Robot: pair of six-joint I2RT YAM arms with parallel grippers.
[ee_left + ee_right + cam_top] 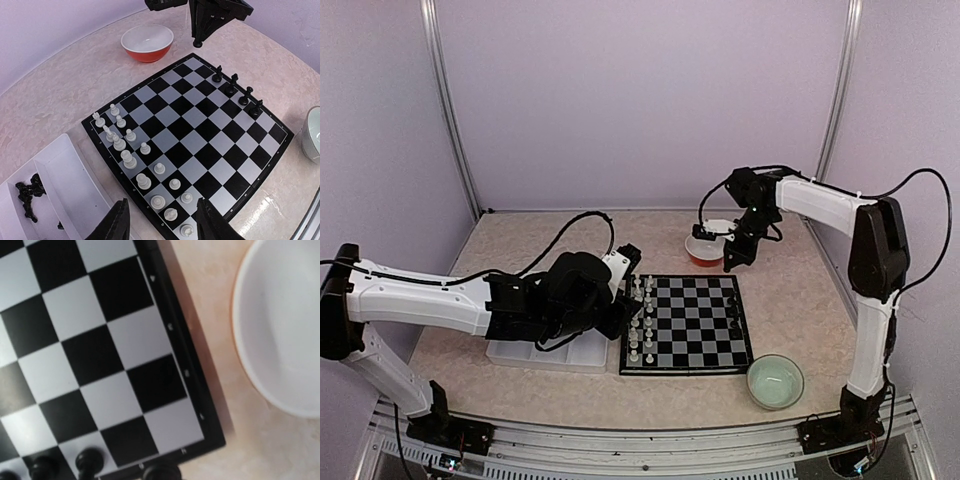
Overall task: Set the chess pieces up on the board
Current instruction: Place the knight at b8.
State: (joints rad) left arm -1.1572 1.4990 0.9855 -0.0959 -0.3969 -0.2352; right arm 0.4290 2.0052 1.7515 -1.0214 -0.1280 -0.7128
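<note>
Here left tool (162, 224) half-open, empty; right tool (199, 40) closed.

Lavender booth around a beige marbled table (520, 235)
Plain lilac wall panels (640, 100) close the back and both sides. Slim metal posts (450, 110) rise toward eleven and one o'clock, and an aluminium rail (620, 440) edges six o'clock.

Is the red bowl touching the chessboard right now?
Apart. The left wrist view shows a strip of table between the red bowl and the chessboard edge.
</note>
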